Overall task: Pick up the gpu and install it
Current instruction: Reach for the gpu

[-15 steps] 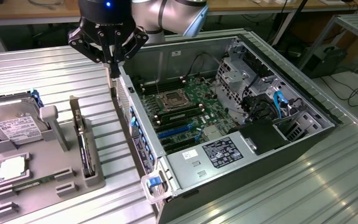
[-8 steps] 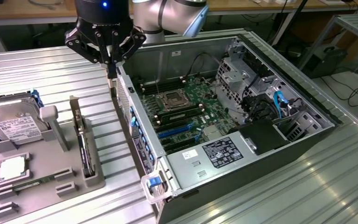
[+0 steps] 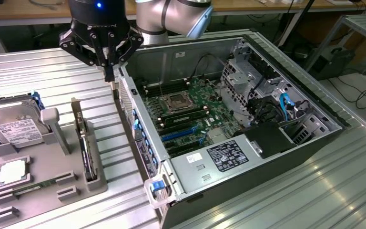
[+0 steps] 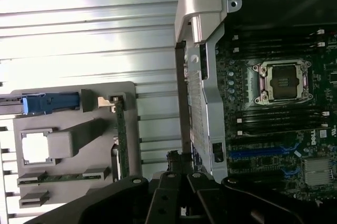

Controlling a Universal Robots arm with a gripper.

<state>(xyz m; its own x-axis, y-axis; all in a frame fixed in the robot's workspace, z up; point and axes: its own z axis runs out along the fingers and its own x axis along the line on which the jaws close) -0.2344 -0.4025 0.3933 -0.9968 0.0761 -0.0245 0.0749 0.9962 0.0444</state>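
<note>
Claw [image 3: 109, 71] is fully closed and holds nothing. It hangs over the bench [image 3: 43, 76] at the far left corner of the open PC case [image 3: 266, 191], tips just outside the case's rear wall.

The gpu [image 3: 85, 143] is not picked up. It stands on edge in a slot of the grey holder [image 3: 49, 167], at the holder's right side in the exterior view, well nearer the camera than the claw. Its pale bracket is at the far end.

Around it:
- hard drive [image 3: 15, 126] upright at the holder's far left, cut off by the exterior view's left edge
- a grey post of the holder sits between the drive and the gpu, close beside the card
- bare CPU [image 3: 11, 172] and a green memory stick [image 3: 34, 189] lie in the near pockets
- the perforated rear wall of the case stands between the holder and the motherboard [image 3: 189, 109]

Inside the case: empty CPU socket [image 3: 175, 102], blue slots [image 3: 179, 136], power supply [image 3: 224, 157] near, drive cage [image 3: 253, 76] far right.

Hard to make out – the gpu is only a thin strip edge-on in both views [image 4: 122, 139], so its faces can't be read. In the wrist view the claw [image 4: 179, 158] is a dark mass cut off by the frame edge. The rear wall partly hides the blue slots.
</note>
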